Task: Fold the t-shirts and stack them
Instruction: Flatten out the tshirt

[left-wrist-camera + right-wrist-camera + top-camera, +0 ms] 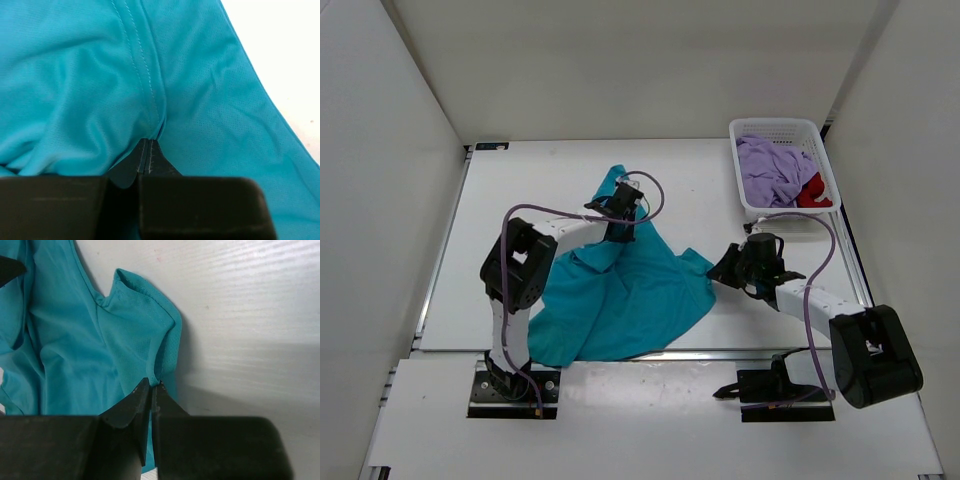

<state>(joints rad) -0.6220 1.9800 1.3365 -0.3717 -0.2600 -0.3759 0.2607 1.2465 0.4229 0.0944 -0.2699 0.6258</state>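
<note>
A teal t-shirt [620, 290] lies crumpled across the middle of the table. My left gripper [618, 232] is shut on a fold of it near a stitched seam [145, 65], the cloth puckering at the fingertips [148, 142]. My right gripper [722, 270] is shut on the teal t-shirt's right edge, where a hemmed sleeve [145, 310] bunches up at the tips. A lavender t-shirt [770, 168] and a red t-shirt [813, 192] lie crumpled in the basket at the back right.
The white lattice basket [788, 130] stands at the table's back right corner. White walls close in the table on three sides. Purple cables loop over both arms.
</note>
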